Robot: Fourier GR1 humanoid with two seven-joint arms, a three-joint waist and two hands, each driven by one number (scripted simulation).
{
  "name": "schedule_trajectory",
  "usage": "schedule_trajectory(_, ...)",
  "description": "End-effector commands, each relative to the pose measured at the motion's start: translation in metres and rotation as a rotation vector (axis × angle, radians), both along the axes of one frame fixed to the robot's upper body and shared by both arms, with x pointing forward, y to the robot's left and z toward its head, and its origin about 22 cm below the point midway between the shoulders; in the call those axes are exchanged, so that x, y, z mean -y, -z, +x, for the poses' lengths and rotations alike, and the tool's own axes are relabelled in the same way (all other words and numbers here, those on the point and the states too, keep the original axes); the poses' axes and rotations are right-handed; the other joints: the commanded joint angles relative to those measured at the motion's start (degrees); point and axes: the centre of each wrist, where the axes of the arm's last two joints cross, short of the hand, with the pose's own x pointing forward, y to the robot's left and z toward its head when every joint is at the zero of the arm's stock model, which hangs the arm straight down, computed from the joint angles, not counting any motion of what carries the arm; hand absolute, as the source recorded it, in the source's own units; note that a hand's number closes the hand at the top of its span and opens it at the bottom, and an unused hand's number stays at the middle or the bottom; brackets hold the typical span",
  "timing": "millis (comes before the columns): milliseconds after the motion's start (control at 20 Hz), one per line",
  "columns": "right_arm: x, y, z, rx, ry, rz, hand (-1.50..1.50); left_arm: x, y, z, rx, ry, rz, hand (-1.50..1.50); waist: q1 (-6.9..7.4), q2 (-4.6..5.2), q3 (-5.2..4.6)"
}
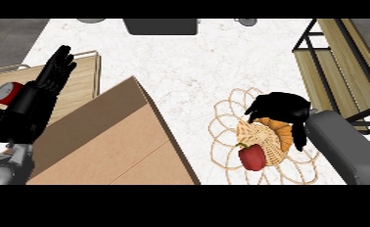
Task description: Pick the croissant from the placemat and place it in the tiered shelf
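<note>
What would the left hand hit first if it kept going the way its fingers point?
Nothing shows: the left hand points up and slightly right over bare counter. Height is unclear.

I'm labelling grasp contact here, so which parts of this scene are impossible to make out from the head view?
- Croissant: its upper end is hidden under the right hand, so contact by the fingers cannot be confirmed.
- Tiered shelf: cut off by the right edge.
- Placemat: partly covered by the red pepper and the right forearm.
- Left hand: rests open at the left; its forearm hides part of a red object.
</note>
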Motion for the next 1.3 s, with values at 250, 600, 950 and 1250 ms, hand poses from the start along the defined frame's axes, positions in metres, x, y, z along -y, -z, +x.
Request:
schedule_trajectory(250,0.075,-0.008,-0.013,0.09,0.007,0.176,1.5,0.003,0.025,-0.012,-0.088,-0.032,-0.077,0.0,-0.84,1.55,-0.55)
schedule_trajectory(600,0.148,-0.039,-0.052,0.057,-0.202,0.113,1.5,-0.015,0.021,-0.013,-0.098,-0.129,-0.063,0.0,-7.0,0.95,-0.26)
schedule_trajectory(950,0.138,-0.058,-0.045,0.056,-0.176,0.37,1.5,-0.022,0.021,-0.019,-0.103,-0.154,-0.066,0.0,-8.03,1.02,-0.33)
schedule_trajectory(1250,0.132,-0.085,-0.042,0.079,-0.141,0.556,1.5,-0.022,0.023,-0.024,-0.121,-0.175,-0.083,0.0,-8.81,0.4,-0.48)
